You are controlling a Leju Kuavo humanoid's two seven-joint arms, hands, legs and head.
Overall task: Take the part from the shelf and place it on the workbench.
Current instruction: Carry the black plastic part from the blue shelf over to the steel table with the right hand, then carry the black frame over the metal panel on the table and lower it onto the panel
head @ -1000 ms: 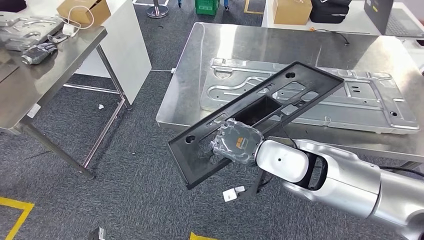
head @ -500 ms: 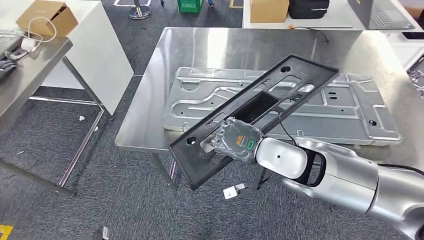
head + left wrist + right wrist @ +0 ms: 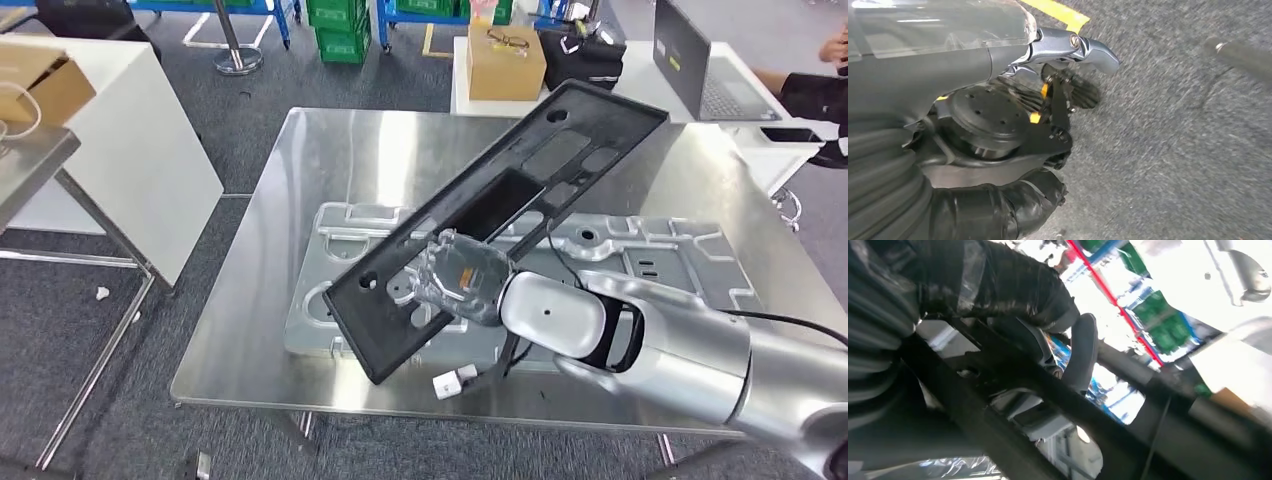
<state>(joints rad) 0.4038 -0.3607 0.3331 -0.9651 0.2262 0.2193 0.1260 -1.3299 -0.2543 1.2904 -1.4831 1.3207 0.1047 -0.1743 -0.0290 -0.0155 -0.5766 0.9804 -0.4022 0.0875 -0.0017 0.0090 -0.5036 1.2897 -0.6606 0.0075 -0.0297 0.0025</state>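
One long, flat black plastic part [image 3: 500, 215] with cutouts, grasped by the right robot hand [image 3: 455, 280], tilts above the shiny steel workbench [image 3: 250, 330].

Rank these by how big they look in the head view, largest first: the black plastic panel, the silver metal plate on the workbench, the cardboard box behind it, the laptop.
1. Silver metal plate, partly covered.
2. Black plastic panel; held nearer the camera, so this order is unsure.
3. Laptop.
4. Cardboard box.

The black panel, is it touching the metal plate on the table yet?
Cannot tell. In the head view the robot hand holds the black panel tilted over the metal plate, but no gap or contact shows plainly.
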